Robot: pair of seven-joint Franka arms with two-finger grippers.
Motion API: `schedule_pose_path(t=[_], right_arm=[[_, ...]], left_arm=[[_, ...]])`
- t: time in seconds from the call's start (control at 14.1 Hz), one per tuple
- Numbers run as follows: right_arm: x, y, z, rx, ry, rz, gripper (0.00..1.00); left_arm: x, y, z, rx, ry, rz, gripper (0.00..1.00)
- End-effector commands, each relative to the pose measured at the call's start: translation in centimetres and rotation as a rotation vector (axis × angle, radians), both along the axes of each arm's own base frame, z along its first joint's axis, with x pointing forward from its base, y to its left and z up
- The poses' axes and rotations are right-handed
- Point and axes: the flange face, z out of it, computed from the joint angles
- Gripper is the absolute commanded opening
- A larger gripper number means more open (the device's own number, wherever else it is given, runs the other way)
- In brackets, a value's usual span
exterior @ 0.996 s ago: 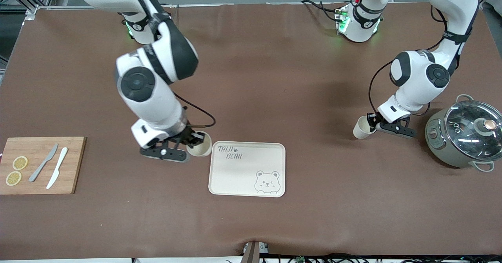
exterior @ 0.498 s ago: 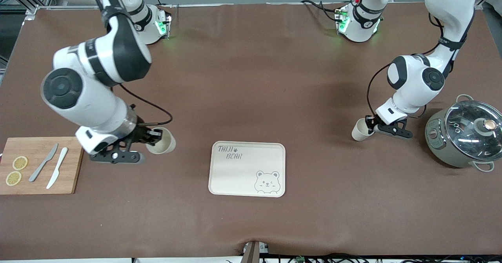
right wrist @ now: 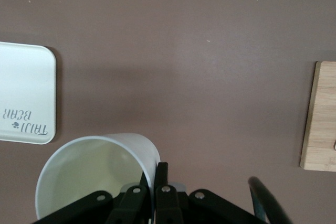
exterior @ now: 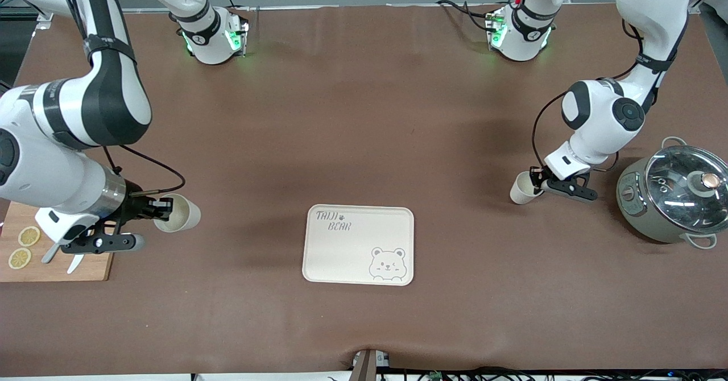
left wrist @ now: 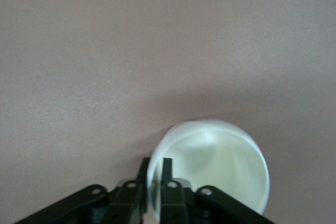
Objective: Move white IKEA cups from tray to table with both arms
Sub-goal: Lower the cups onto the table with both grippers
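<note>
Two white IKEA cups, both clear of the tray, which sits bare on the table. Pot-side cup tilted low over the cloth near the cooking pot, rim wall pinched in the narrow left gripper; touching down or not, hard to tell. Board-side cup over the cloth just beside the cutting board, rim clamped by the right gripper. Light, stiff, smooth, probably slippery; likely to tip if released tilted. Best hold: the rim wall. Closest obstacles: pot and board edge.
</note>
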Motion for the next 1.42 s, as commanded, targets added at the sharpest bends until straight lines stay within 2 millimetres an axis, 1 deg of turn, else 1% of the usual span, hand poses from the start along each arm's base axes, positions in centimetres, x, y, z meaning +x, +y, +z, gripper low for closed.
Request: schedule_pose_path(t=[0.0,0.07,0.14,0.21,0.28,0.57,0.78,1.07,1.14,1.35], right_arm=[[-0.7,-1.3,-1.9,-0.018,-0.005,0.045,0.0],[-0.6,-2.2,-2.6,-0.018,-0.004,0.057,0.0],[-0.5,-3.4,-3.0,-0.017,-0.01,0.064,0.0],[-0.5,-3.9,-3.8,-0.017,-0.01,0.075,0.0],[-0.6,-4.4,-4.7,-0.017,-0.016,0.082,0.0],[-0.8,-5.6,-7.4,-0.017,-0.044,0.086,0.0],[-1.3,-5.9,-9.9,-0.017,-0.063,0.096,0.0],[-2.1,-6.1,-12.7,-0.019,-0.103,0.096,0.0],[-2.2,-6.7,-13.1,-0.019,-0.11,0.086,0.0],[-2.5,-7.3,-14.2,-0.018,-0.124,0.099,0.0]], left_arm=[[-0.2,0.5,-0.2,-0.008,-0.015,-0.013,0.46],[-0.2,0.5,-0.2,-0.007,-0.017,-0.016,0.6],[-0.2,0.5,-0.2,-0.007,-0.019,-0.016,0.68],[-0.1,0.5,-0.2,-0.007,-0.02,-0.016,0.75],[-0.1,0.5,-0.1,-0.007,-0.023,-0.015,0.77],[-0.1,0.6,-0.1,-0.007,-0.028,-0.013,0.77],[0.0,0.4,0.0,-0.009,-0.028,-0.007,0.77],[0.6,-1.2,1.6,-0.019,-0.047,0.011,0.77],[0.6,-1.3,2.1,-0.016,-0.047,0.008,0.77],[0.9,-1.2,3.9,-0.01,-0.02,0.0,0.77]])
